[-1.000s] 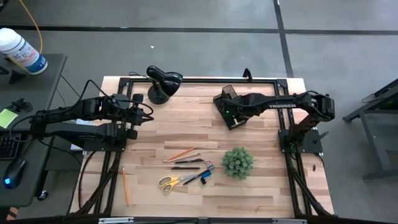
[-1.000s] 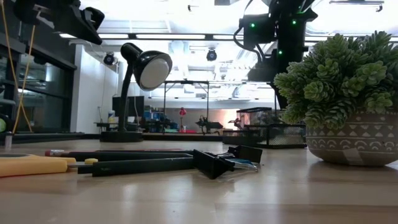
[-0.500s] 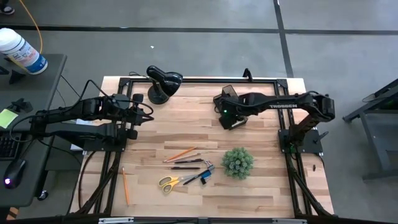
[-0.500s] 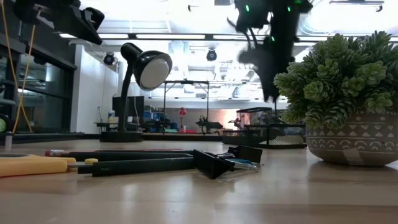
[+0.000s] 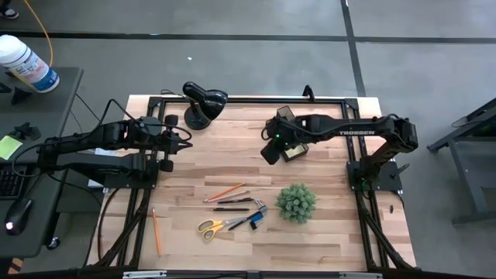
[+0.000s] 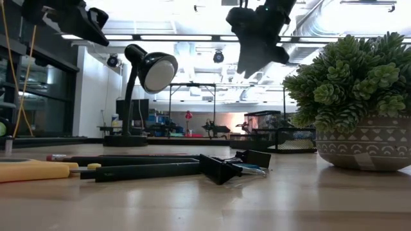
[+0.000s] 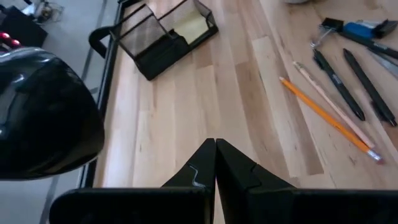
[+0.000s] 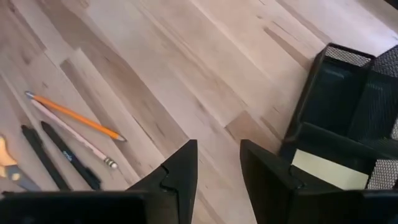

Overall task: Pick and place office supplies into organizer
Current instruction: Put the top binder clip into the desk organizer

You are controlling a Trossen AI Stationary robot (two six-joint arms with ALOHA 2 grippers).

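right claw (image 5: 268,153) open and empty beside the organizer (image 5: 293,147)

in the high view's upper middle the organizer sits on the tabletop (image 5: 232,167) with the yellow sticky-note pad (image 8: 323,169) in its tray; pencils (image 5: 225,191), pens (image 5: 232,204) and scissors (image 5: 211,227) lie lower centre; left claw (image 7: 215,163) shut, empty, at upper left

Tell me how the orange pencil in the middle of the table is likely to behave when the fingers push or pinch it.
The orange pencil looks thin, straight and stiff, so it probably won't bend. It lies flat on the smooth wooden table, so a sideways push may roll or spin it. Being so low, it may slip from a pinch unless gripped squarely. A second pencil lies close beside it and could get nudged.
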